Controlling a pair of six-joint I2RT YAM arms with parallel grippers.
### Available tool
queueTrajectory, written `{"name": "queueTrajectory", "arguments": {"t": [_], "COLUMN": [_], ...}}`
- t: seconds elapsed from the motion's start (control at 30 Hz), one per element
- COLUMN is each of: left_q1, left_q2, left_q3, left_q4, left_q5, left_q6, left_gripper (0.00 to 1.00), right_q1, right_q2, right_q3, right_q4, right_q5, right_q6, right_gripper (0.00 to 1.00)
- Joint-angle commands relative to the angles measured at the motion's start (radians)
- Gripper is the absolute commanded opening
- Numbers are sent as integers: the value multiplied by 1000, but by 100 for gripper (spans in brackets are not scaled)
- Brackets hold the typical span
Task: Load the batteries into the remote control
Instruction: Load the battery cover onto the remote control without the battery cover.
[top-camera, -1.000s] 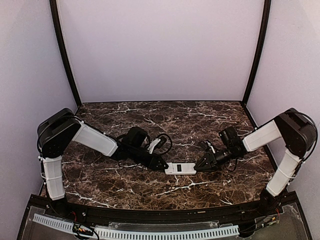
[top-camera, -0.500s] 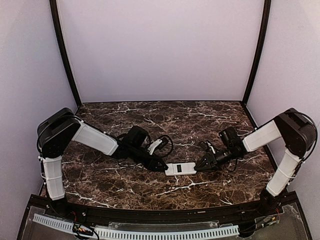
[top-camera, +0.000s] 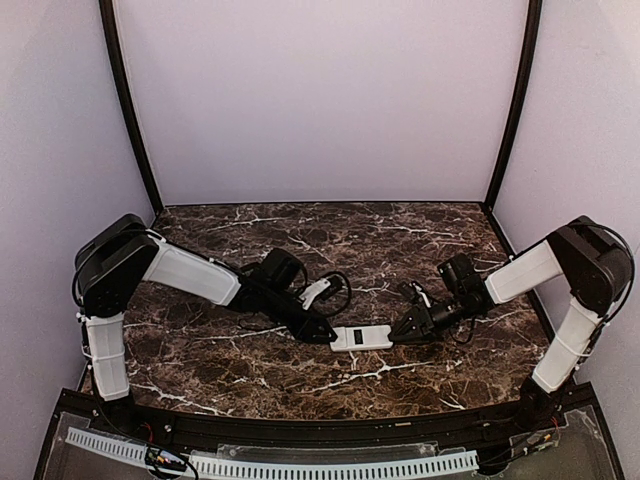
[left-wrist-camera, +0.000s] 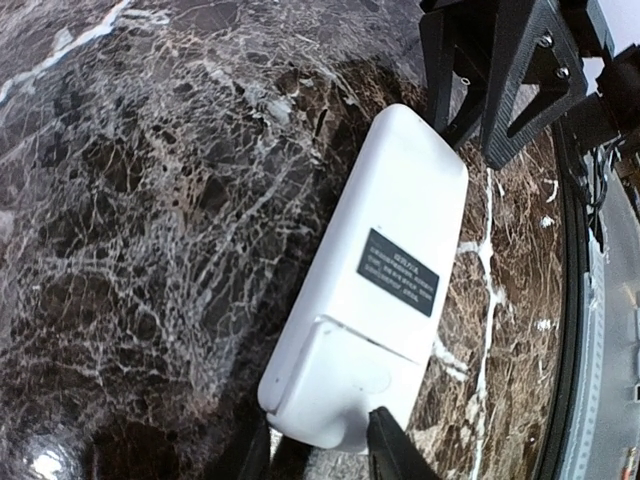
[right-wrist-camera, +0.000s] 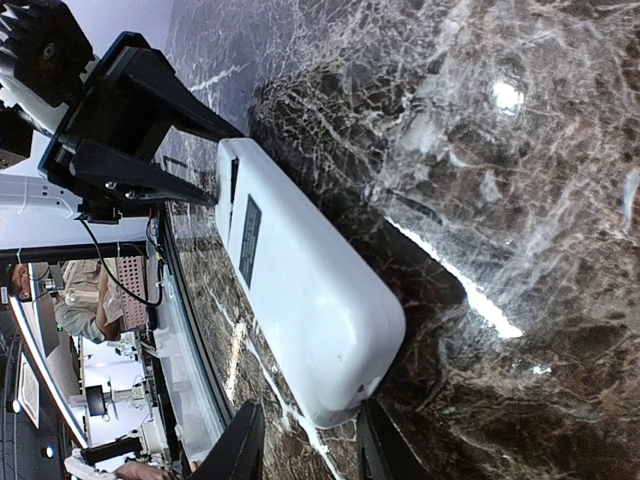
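A white remote control (top-camera: 361, 337) lies back-up on the dark marble table (top-camera: 400, 240).

We count one remote control (top-camera: 361, 337), with one black label (left-wrist-camera: 398, 272) and one cover panel (left-wrist-camera: 345, 370) on its white back. We count two arms, the left arm (top-camera: 190, 275) and the right arm (top-camera: 525, 272), and two grippers, the left gripper (top-camera: 326, 337) and the right gripper (top-camera: 399, 336), two fingers on each. One marble table (top-camera: 380, 240) lies under them all
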Motion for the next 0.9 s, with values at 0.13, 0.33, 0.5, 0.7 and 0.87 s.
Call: {"name": "queueTrajectory", "arguments": {"t": [0.13, 0.33, 0.5, 0.7, 0.87], "left_q1": [-11, -12, -12, -11, -12], "left_q2": [-50, -85, -106, -118, -91], "left_q3": [8, 13, -3, -22, 11], "left_q4": [-72, -58, -16, 23, 6], "left_q5": [-57, -104, -99, -20, -14], "left_q6": [76, 146, 238, 415, 490], "left_gripper": [59, 71, 68, 63, 58], "right_q1": [-3, -2, -2, -2, -2], "right_q2": [20, 24, 26, 26, 30], "right_q3": [2, 2, 3, 6, 7], "right_q4": [23, 21, 21, 22, 24], "right_q5": [-8, -6, -8, -9, -12], "right_q6": [-3, -5, -6, -7, -7], "right_gripper": [31, 31, 30, 30, 30]}}
